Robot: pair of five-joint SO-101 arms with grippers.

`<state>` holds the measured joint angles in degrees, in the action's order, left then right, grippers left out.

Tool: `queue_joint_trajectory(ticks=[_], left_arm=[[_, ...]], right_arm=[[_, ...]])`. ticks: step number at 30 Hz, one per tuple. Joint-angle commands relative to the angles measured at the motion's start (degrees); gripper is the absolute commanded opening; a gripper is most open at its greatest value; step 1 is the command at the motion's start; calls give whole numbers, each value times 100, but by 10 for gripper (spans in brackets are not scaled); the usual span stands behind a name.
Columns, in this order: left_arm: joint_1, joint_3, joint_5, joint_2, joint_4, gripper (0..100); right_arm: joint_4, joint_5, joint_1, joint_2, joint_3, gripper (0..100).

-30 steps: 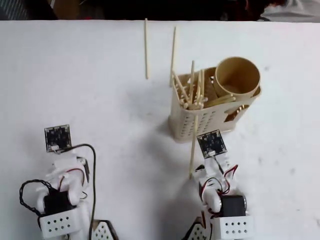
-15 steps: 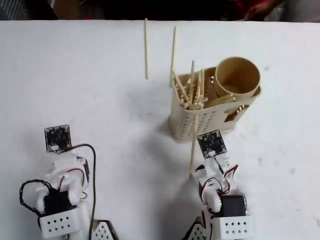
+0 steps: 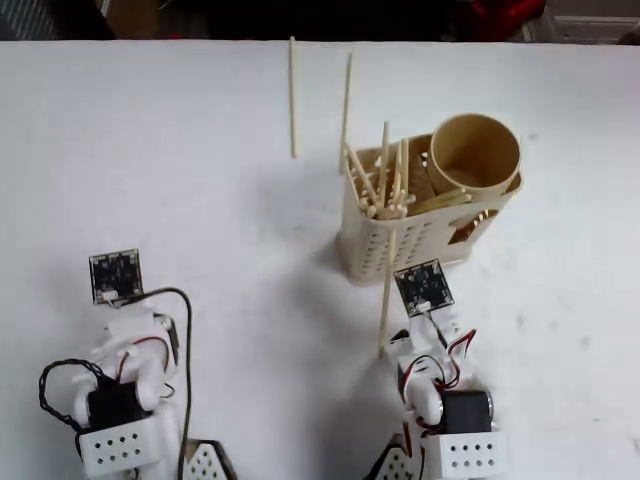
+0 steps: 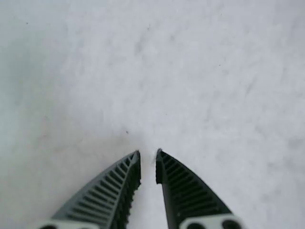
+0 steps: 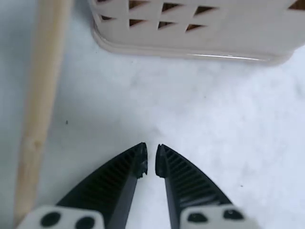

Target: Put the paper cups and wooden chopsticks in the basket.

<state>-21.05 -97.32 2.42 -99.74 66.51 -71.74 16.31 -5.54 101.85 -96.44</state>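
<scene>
Wooden chopstick (image 5: 38,105) beside right tool (image 5: 150,160) close-up; overhead, cup (image 3: 475,152) inside basket (image 3: 420,238).

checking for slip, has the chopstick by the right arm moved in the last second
No. The chopstick crosses the basket wall at the same spot.

No text, label, number or sign can be read.

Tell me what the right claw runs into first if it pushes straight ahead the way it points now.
Most likely the perforated wall of the basket, which stands ahead of the right claw across a bare strip of table. The chopstick is off to one side, out of that line.
</scene>
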Motion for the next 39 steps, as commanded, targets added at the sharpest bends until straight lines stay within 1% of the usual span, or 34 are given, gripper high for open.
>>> queue_joint_trajectory(ticks=[1, 39], left_arm=[[-66, 9, -53, -57, 18, 77], [-66, 9, -53, -57, 18, 77]], right_arm=[[-13, 62, -40, 40, -44, 50], [-13, 62, -40, 40, -44, 50]])
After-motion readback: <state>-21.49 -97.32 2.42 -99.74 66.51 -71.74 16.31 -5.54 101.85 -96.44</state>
